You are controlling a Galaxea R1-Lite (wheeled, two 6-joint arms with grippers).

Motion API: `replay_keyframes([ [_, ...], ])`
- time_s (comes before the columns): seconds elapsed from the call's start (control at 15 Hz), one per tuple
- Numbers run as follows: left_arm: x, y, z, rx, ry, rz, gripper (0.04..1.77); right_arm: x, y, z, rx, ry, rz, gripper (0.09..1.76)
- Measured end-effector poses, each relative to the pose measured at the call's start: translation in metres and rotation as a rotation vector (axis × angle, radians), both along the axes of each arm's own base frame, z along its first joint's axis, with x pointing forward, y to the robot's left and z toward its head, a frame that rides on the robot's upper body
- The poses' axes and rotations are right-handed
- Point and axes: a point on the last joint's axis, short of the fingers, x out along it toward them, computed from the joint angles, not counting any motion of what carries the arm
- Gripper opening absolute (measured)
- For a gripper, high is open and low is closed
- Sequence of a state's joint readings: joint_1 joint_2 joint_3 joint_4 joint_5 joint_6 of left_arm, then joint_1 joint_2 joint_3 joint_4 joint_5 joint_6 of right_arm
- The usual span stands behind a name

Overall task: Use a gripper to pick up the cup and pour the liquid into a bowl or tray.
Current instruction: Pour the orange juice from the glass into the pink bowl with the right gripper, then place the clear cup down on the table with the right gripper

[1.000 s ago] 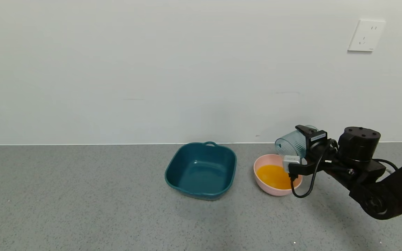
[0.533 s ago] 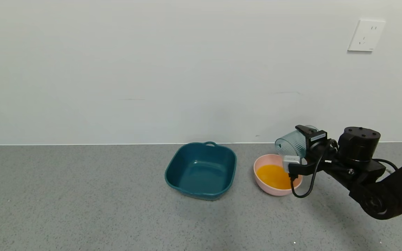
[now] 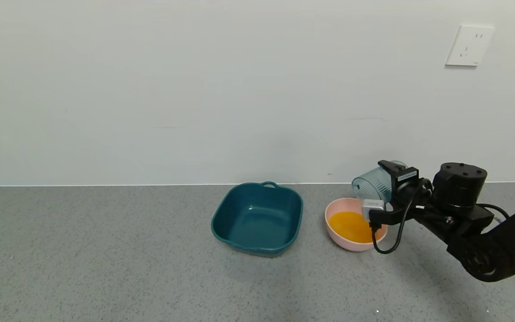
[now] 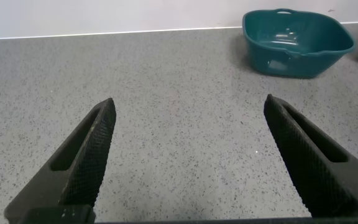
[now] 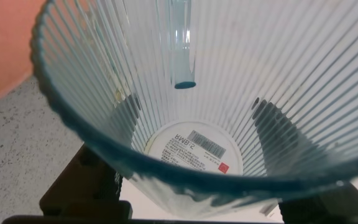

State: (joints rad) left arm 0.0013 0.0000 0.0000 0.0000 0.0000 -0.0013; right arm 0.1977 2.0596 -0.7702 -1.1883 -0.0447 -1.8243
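Note:
My right gripper [image 3: 389, 188] is shut on the ribbed pale blue-green cup [image 3: 371, 187] and holds it tipped on its side, mouth toward the left, just above the right rim of the pink bowl [image 3: 335, 209]. The orange liquid [image 3: 349, 226] lies in the bowl. In the right wrist view the cup [image 5: 229, 93] fills the picture and looks empty, with its label base showing and dark fingers [image 5: 284, 140] behind its walls. My left gripper [image 4: 188, 155] is open and empty over bare counter, out of the head view.
A dark teal square tray [image 3: 257, 218] stands empty just left of the bowl; it also shows in the left wrist view [image 4: 297, 40]. The grey speckled counter runs back to a white wall with a socket [image 3: 469, 45].

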Motion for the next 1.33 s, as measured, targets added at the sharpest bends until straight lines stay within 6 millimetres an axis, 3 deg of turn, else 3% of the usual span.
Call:
replay_keyframes([
  [0.33, 0.000, 0.000, 0.000, 0.000, 0.000, 0.000, 1.72, -0.004, 0.002, 0.002, 0.086, 0.014, -0.057, 1.35],
  [1.33, 0.000, 0.000, 0.000, 0.000, 0.000, 0.000, 1.72, -0.020, 0.022, 0.018, 0.819, 0.006, -0.249, 1.35],
])
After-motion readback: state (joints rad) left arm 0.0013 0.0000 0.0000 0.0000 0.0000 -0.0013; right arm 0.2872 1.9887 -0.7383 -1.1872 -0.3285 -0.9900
